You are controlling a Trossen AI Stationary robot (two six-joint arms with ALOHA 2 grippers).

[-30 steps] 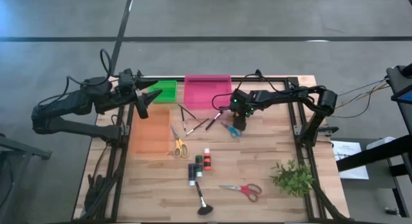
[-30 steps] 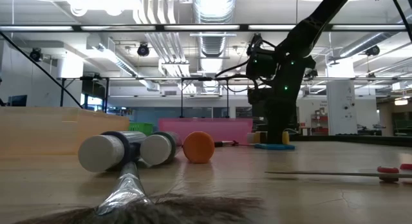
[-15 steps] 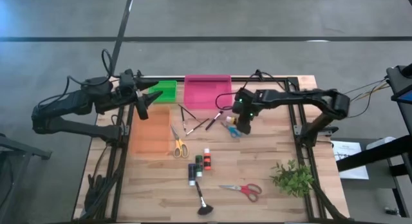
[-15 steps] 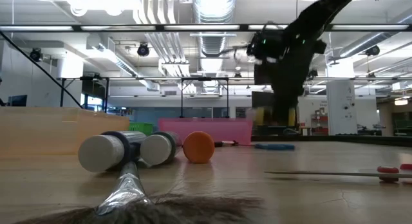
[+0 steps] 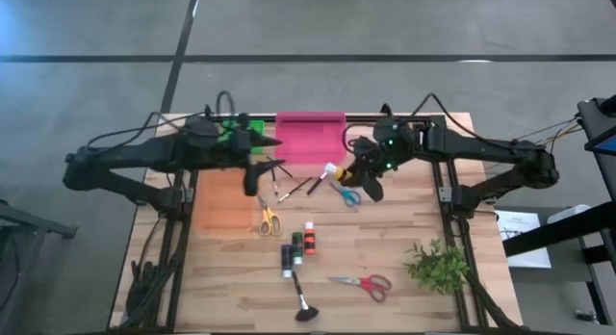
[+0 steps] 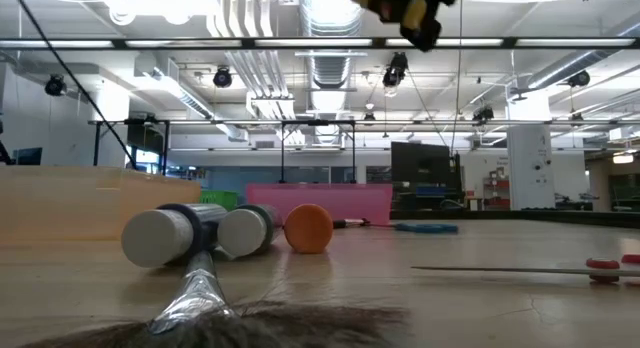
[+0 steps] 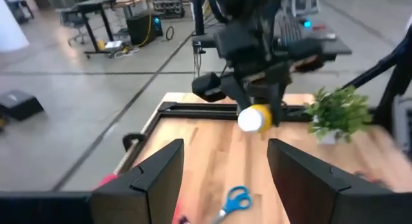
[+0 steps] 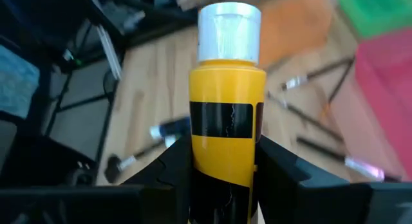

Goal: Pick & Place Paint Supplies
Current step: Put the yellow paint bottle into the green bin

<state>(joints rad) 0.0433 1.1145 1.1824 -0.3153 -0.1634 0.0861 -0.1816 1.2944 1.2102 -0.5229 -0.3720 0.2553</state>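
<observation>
Wooden-plank table [image 5: 404, 224] w/ a black frame, grey floor around it. Right gripper [image 5: 358, 171] is up off the table near the back middle, fingers [image 8: 283, 166] clamped on a yellow paint bottle w/ white cap and black label band [image 8: 226, 95]; the bottle hangs in the air just beside the pink rectangular bin [image 5: 310, 135], above the blue-handled scissors [image 5: 345, 193]. Left gripper [image 5: 252, 176] hovers over the back edge of the orange translucent bin [image 5: 223, 202], fingers [image 7: 158, 179] spread apart w/ nothing between them.

Btw the slim dark-handled brushes [image 5: 289, 183] lie fanned out between the two grippers. Yellow-handled scissors [image 5: 267, 218] sit just beside the orange bin. Further toward the front: a little cluster of black, green and red paint bottles [image 5: 298, 246], then a fan-head brush [image 5: 303, 301] and red-handled scissors [image 5: 364, 283]. Green leafy plant sprig [image 5: 438, 266] is off on the right side, well apart from the rest. Green bin [image 5: 241, 133] is at the back, partly hidden by the left arm.
</observation>
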